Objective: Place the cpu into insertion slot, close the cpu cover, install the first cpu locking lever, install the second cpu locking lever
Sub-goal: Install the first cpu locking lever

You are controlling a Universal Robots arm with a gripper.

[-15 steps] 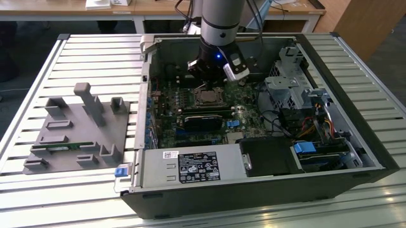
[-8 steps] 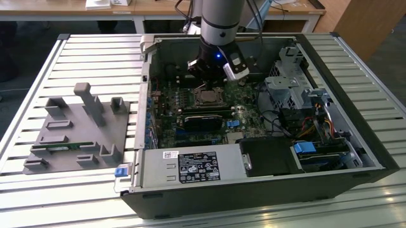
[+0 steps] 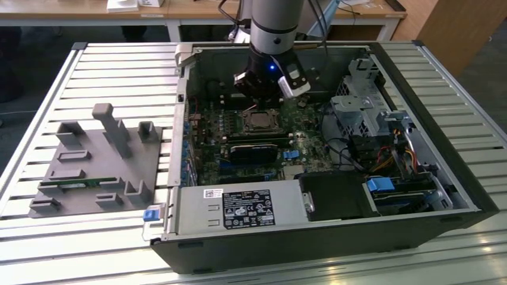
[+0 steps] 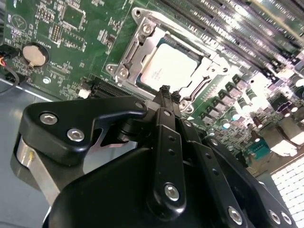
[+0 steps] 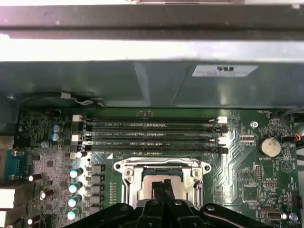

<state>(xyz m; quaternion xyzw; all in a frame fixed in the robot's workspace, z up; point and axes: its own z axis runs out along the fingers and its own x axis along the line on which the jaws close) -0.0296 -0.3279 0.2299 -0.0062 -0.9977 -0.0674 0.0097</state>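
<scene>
The gripper [image 4: 166, 91] is being held just above the socket area, its black fingers [image 5: 163, 190] pressed together with nothing visibly caught between them; in both wrist views the tips are seen hovering at the near edge of the cpu [image 4: 168, 66]. The cpu is lying flat, silver top upward, already seated in the insertion slot [image 5: 160, 183] on the green motherboard [image 5: 247, 185]. Being square, it has no real long axis; its edges are running parallel to the socket frame and to the memory slots [image 5: 152, 133] beside it. The cpu cover [image 4: 142, 45] is being seen as a silver frame around the chip, seemingly lowered over it, though whether it is fully flat cannot be told.

The work in hand is judged to be the closing and locking stage. For this to be done well, pressure should be applied only to the metal frame or levers, never to the chip top, and the push kept straight down so nothing is skewed.

In the exterior view the arm [image 3: 273, 24] is reaching into the open computer case [image 3: 443, 178], which is resting on the slatted counter [image 3: 119, 65].
</scene>
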